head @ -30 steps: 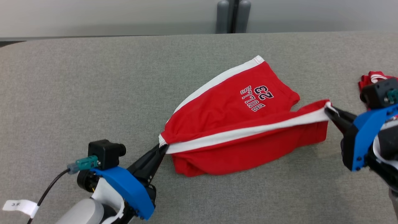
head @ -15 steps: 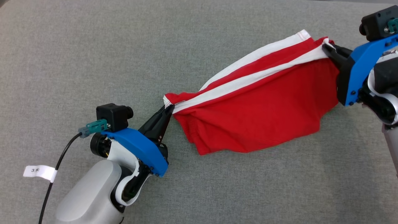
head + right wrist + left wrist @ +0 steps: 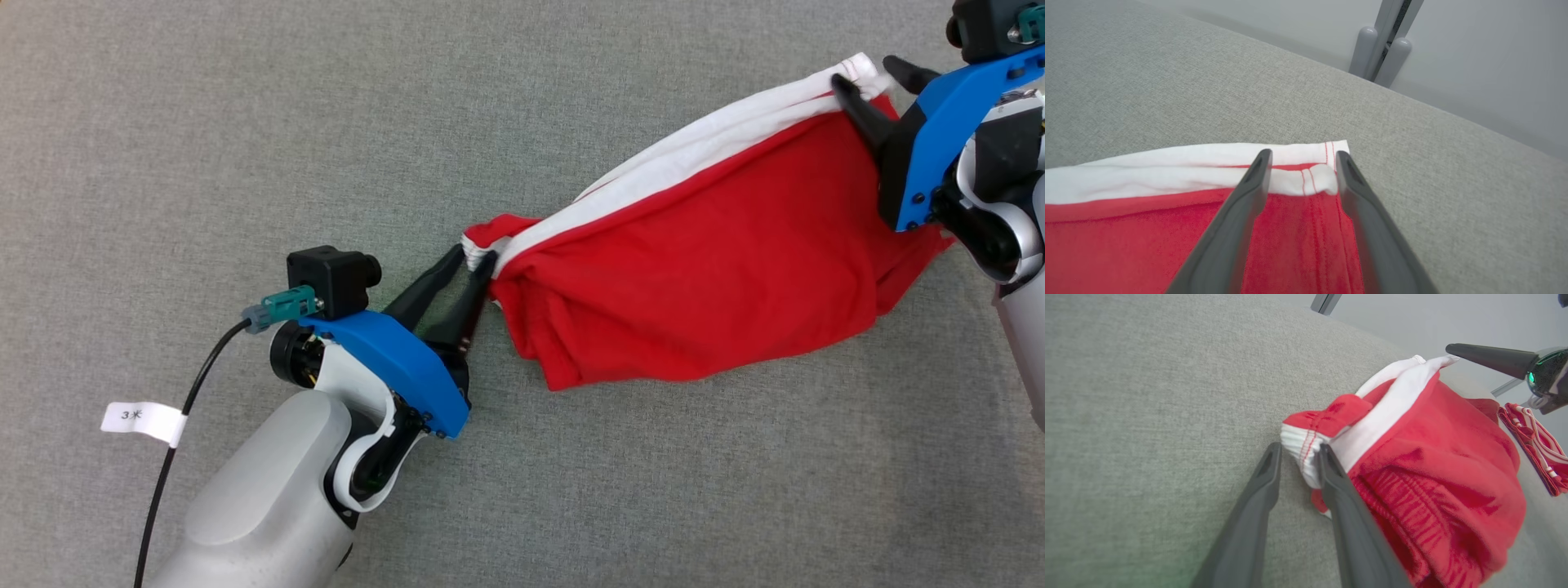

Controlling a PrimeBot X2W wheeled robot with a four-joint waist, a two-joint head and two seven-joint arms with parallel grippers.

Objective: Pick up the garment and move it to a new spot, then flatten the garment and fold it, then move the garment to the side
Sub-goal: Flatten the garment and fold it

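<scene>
Since the picture half a second back, both pairs of fingers are standing parted where they were pinched onto the cloth. The two white bands are now running side by side along the far edge.

Left gripper: it is sitting low at the near-left end of the shorts, with its jaws released. The white waistband corner is lying loose in the gap between them. In the left wrist view the cloth is touching one finger and standing clear of the other.

Right gripper: it is sitting at the far-right end, also with its jaws released, straddling the white hem corner. In the right wrist view the bunched corner is resting between the fingers and pressing against one of them.

Shorts: they are lying on the grey table, stretching diagonally from the left gripper up to the right one. The white bands are lining the far edge and a plain red panel is facing up. Layers are showing at the left end, where the cloth is wrinkling, and the near edge is sagging in a rounded fold.

Other items: a second red cloth with white stripes is lying on the table near the far end of the shorts. A black cable carrying a white tag is trailing from the left wrist. Two grey posts are standing behind the table's far edge.
</scene>
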